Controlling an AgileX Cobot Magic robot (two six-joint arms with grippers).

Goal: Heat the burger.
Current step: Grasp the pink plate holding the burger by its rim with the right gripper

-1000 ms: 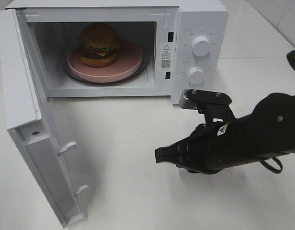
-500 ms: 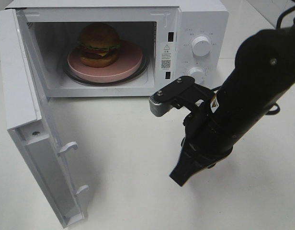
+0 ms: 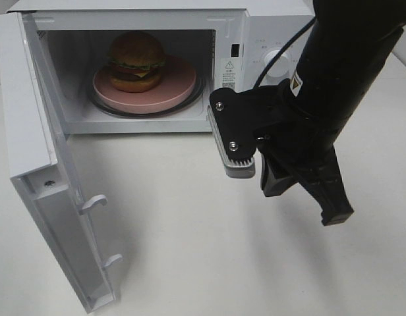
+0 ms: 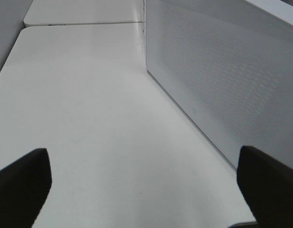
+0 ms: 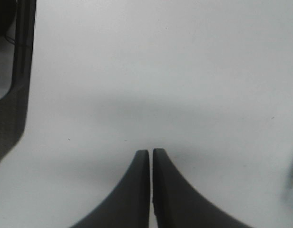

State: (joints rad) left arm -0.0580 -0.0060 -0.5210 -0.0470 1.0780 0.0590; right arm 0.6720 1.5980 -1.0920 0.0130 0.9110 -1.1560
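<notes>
Since a second ago my right arm has risen from the lower right to the middle right of the frame. The right gripper [image 3: 335,212] points down, fingers pressed together, holding nothing. The left gripper [image 4: 141,159] stands wide (also empty). The burger [image 3: 136,61] sits on its pink plate [image 3: 180,87] inside the microwave [image 3: 252,62], upper left, ready for heating. The door [image 3: 38,164] hangs open, so I judge closing it comes next.
</notes>
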